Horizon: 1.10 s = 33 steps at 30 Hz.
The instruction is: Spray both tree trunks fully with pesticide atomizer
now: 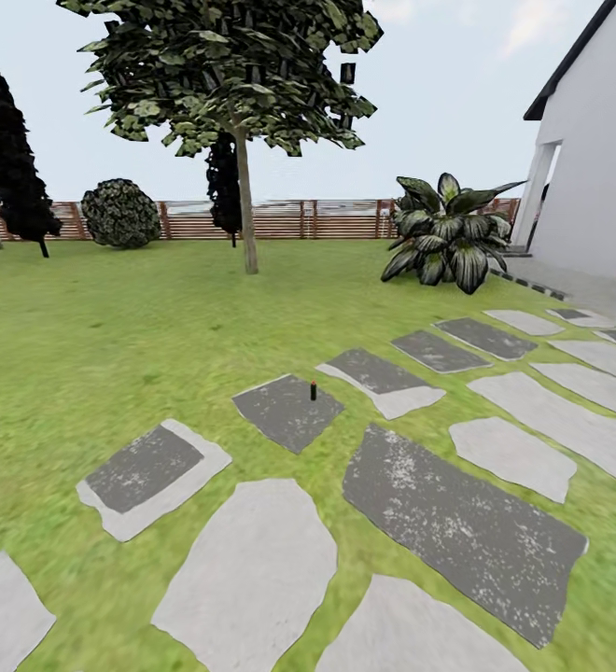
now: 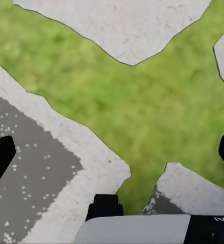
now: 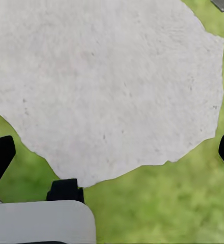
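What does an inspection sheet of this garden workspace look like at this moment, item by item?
Surface: green lawn crossed by grey stepping stones, some with dark centres.
Job's things: pesticide atomizer stands upright on a dark stone, apart from both grippers; one tree with a bare tree trunk stands farther back on the lawn.
Clutter: nothing seen.
Grippers: left gripper open, empty, above grass and stone edges; right gripper open, empty, above a pale stone.
Cables: nothing seen.
Surroundings: slatted wooden fence, round shrub, broad-leaved plant, dark narrow trees, white house wall.
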Available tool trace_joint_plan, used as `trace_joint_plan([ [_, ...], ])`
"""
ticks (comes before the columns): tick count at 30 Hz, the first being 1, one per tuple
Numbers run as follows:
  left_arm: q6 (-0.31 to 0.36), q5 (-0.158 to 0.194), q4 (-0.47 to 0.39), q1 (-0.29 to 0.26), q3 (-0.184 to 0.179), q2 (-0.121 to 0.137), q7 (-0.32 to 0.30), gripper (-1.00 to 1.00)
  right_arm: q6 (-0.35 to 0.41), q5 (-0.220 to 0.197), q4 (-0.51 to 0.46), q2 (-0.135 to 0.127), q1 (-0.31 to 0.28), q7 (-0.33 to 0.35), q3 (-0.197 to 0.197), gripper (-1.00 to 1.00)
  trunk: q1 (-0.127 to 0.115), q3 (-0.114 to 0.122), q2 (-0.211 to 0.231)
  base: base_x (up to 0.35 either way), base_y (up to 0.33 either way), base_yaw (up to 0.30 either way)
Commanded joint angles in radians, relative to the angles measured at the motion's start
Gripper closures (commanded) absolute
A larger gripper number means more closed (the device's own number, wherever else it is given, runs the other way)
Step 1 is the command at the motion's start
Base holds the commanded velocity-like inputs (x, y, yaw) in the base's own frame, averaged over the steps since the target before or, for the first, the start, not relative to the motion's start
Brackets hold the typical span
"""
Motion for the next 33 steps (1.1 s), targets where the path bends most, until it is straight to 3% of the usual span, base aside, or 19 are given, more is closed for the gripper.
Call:
trace_joint_plan([
  [1, 0.0, 0.0, 0.0, 0.0, 0.0, 0.0, 0.0, -1.0, 0.0, 0.0, 0.0, 0.0, 0.0, 0.0, 0.0, -1.0, 0.0, 0.0, 0.0, 0.304, -0.158, 0.0],
  [33, 0.0, 0.0, 0.0, 0.0, 0.0, 0.0, 0.0, -1.0, 0.0, 0.0, 0.0, -0.003, 0.0, 0.0, 0.0, -1.0, 0.0, 0.0, 0.0, 0.304, -0.153, 0.0],
])
